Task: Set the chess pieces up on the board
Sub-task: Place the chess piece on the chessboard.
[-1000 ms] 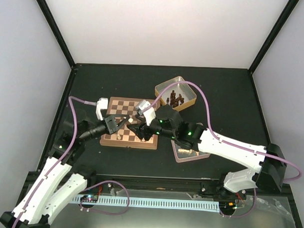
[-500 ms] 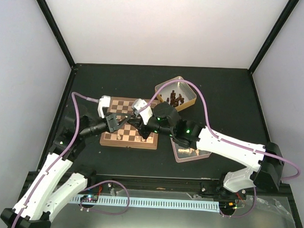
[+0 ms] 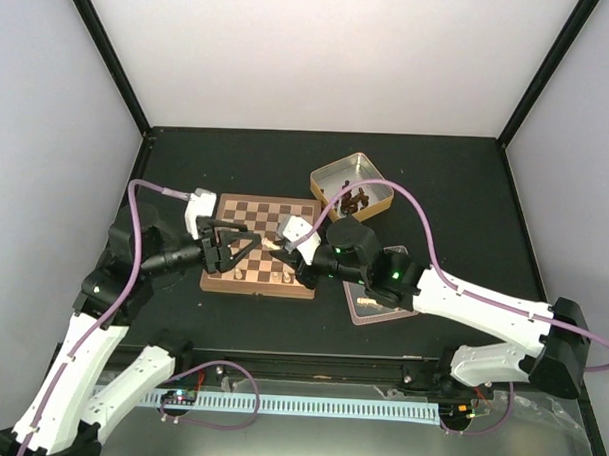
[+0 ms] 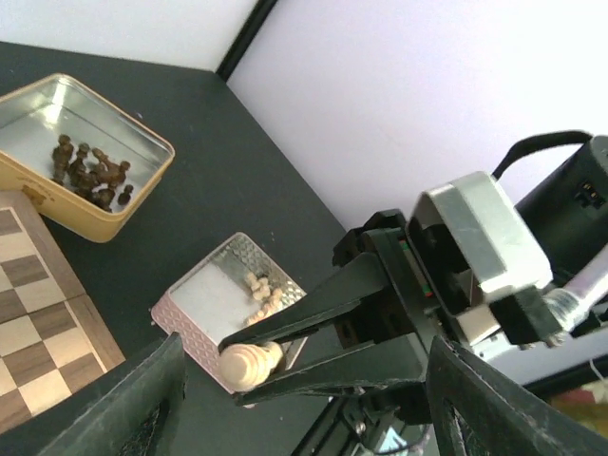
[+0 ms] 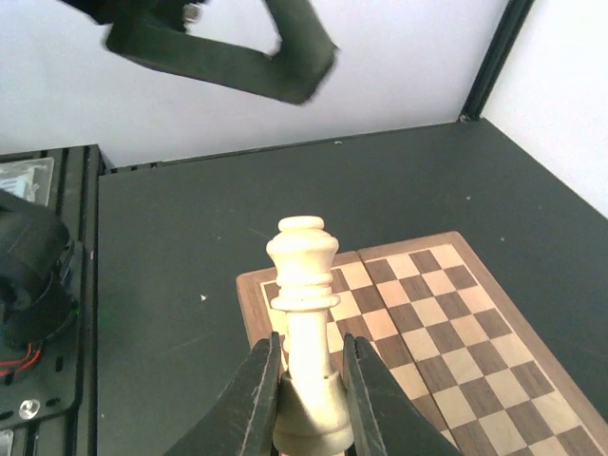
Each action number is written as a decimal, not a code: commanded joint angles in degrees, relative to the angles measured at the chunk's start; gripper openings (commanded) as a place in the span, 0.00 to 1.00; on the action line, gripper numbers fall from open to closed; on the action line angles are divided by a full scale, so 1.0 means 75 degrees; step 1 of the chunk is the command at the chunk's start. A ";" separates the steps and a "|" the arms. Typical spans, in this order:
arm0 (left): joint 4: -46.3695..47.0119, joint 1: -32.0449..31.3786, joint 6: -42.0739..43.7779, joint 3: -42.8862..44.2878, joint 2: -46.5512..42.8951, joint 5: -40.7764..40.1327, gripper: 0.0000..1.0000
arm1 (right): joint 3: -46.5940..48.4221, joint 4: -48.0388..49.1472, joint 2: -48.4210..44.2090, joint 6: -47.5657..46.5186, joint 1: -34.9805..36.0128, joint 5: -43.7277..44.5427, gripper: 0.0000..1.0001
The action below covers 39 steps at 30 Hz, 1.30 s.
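Note:
My right gripper (image 3: 276,247) is shut on the base of a pale cream chess piece (image 5: 304,285), which lies roughly level between its jaws over the board (image 3: 260,211). In the left wrist view the same piece (image 4: 245,364) shows pinched at the tips of the right gripper's black fingers (image 4: 313,309). My left gripper (image 3: 249,251) faces it with jaws wide open, one on either side of the piece and apart from it. A few cream pieces (image 3: 241,273) stand on the board's near row.
A gold tin (image 3: 352,187) with dark brown pieces (image 4: 90,176) sits behind and right of the board. A pink tin (image 3: 377,306) holding more cream pieces (image 4: 261,290) lies right of the board, under the right arm. Both arms cross over the board's near half.
The left gripper, shut before, has opened and risen a little. The right gripper has shut on the cream piece, which passed from left to right.

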 commanded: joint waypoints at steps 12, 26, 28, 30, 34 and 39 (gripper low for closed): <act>-0.1184 -0.0019 0.1125 0.0370 0.1169 0.2144 0.26 | -0.0408 0.0423 -0.0533 -0.1491 -0.0018 -0.1073 0.09; -0.1351 -0.0019 0.1460 0.0178 0.1297 0.2504 0.14 | -0.0367 0.0487 -0.0365 -0.1435 -0.0016 -0.0858 0.09; -0.1479 -0.0019 0.1549 0.0203 0.1344 0.2457 0.09 | -0.0340 0.0464 -0.0346 -0.1434 -0.0018 -0.0823 0.09; -0.1493 -0.0019 0.1596 0.0210 0.1375 0.2463 0.05 | -0.0314 0.0442 -0.0322 -0.1414 -0.0021 -0.0772 0.10; -0.1489 -0.0019 0.1627 0.0262 0.1398 0.2299 0.02 | -0.0248 0.0381 -0.0243 -0.1238 -0.0026 -0.0557 0.17; -0.1740 -0.0007 0.1655 0.0440 0.1444 0.0663 0.01 | -0.0347 0.0151 -0.0234 -0.0945 -0.0029 -0.0237 0.50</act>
